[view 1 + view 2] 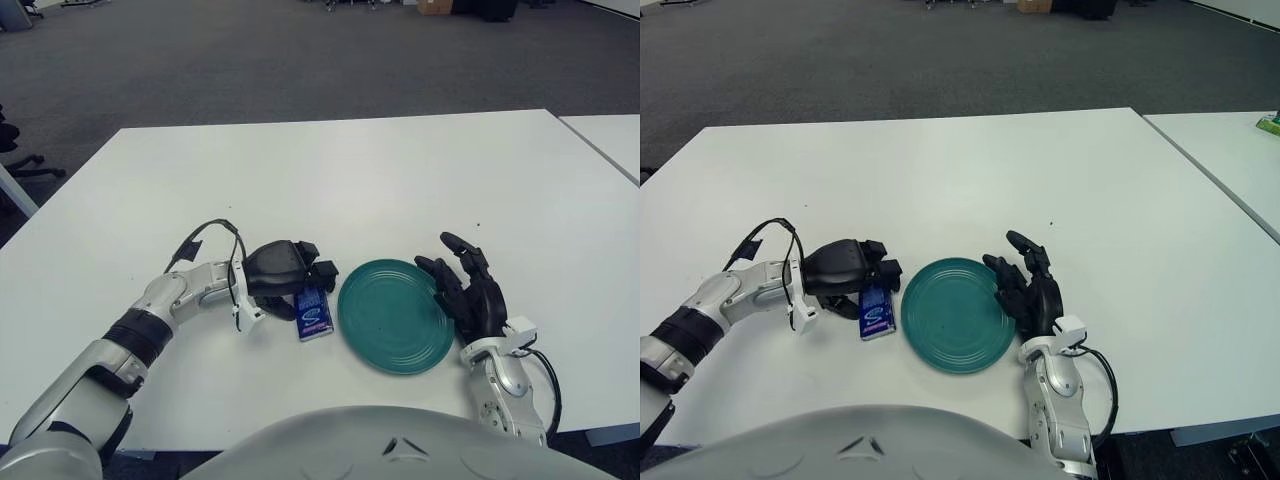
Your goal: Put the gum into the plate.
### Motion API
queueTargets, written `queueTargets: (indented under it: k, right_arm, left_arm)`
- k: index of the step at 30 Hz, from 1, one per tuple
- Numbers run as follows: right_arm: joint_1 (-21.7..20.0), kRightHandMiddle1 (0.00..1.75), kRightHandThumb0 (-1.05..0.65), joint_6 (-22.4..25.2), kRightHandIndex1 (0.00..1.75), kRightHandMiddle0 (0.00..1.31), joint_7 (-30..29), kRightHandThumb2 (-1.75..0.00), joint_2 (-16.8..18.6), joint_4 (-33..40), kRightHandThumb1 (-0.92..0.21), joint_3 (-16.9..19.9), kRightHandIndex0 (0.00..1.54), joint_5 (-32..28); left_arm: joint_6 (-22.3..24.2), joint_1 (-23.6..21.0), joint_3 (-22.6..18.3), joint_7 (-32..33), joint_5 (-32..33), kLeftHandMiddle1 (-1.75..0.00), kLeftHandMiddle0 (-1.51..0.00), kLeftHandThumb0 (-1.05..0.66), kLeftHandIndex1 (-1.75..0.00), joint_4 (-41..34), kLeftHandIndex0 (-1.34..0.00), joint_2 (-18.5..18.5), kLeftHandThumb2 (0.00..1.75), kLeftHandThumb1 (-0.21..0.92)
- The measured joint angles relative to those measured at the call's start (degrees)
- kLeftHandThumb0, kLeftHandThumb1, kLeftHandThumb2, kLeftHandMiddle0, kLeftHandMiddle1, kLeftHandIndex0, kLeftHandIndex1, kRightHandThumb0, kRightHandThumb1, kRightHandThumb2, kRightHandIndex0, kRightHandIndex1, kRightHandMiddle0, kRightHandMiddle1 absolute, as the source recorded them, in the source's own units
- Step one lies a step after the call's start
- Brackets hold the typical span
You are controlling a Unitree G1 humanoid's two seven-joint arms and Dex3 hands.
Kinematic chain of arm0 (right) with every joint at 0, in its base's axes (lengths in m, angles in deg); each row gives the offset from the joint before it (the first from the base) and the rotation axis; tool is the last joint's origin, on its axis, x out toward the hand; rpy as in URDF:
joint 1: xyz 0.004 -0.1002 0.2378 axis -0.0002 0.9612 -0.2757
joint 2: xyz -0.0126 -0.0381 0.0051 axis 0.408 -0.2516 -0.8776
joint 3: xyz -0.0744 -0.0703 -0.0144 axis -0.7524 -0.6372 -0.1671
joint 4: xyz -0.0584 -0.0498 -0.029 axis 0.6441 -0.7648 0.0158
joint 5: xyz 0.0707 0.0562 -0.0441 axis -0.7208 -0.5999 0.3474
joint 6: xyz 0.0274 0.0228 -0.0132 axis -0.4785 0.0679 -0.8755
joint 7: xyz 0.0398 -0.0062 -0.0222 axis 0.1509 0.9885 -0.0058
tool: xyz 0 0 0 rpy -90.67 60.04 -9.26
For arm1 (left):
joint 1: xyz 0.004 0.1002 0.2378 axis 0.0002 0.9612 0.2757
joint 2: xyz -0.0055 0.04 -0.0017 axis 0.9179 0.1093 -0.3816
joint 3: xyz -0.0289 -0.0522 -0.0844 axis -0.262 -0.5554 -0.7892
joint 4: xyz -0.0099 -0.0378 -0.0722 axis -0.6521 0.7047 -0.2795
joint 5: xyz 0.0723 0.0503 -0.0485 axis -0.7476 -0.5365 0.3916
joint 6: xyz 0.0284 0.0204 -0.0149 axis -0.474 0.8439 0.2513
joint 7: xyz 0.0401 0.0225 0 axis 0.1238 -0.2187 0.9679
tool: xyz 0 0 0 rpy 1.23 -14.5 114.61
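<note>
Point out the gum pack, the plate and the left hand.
gum pack (314,315), left eye view, blue face.
plate (425,355), left eye view, near right rim.
left hand (283,272), left eye view, back of hand.

teal plate (395,318) with faint concentric rings at lower centre; blue gum (313,313) pack with white print just left of it; white worktop (340,180); both robot hands black; dark grey floor (250,55) above.

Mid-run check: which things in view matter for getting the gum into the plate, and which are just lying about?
In the job:
- gum, on the table left of the plate
- plate, teal, bare
- left hand, fingers curled over the gum's far end
- right hand, open beside the plate's right rim

Lying about:
- white table
- second table, far right
</note>
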Motion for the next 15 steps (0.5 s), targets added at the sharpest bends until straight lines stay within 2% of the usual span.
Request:
queueTargets:
  k: [7, 15]
  right_arm:
    - [-0.1, 0.84, -0.45, 0.1, 0.65, 0.00, -0.2, -0.60, 0.0, 0.0, -0.92, 0.0, 0.51, 0.1]
    - [-0.1, 0.83, -0.47, 0.4, 0.66, 0.00, -0.1, -0.60, -0.1, 0.1, -0.92, 0.1, 0.50, 0.0]
  left_arm:
    - [1.0, 0.0, -1.3, 0.4, 1.0, -1.54, -0.79, 0.00, -1.75, -0.7, -0.63, 0.1, 1.50, 0.10]
    - [5.7, 1.1, -9.1, -5.5, 12.2, -1.53, -0.89, 0.00, -1.75, -9.0, -0.68, 1.3, 1.61, -0.01]
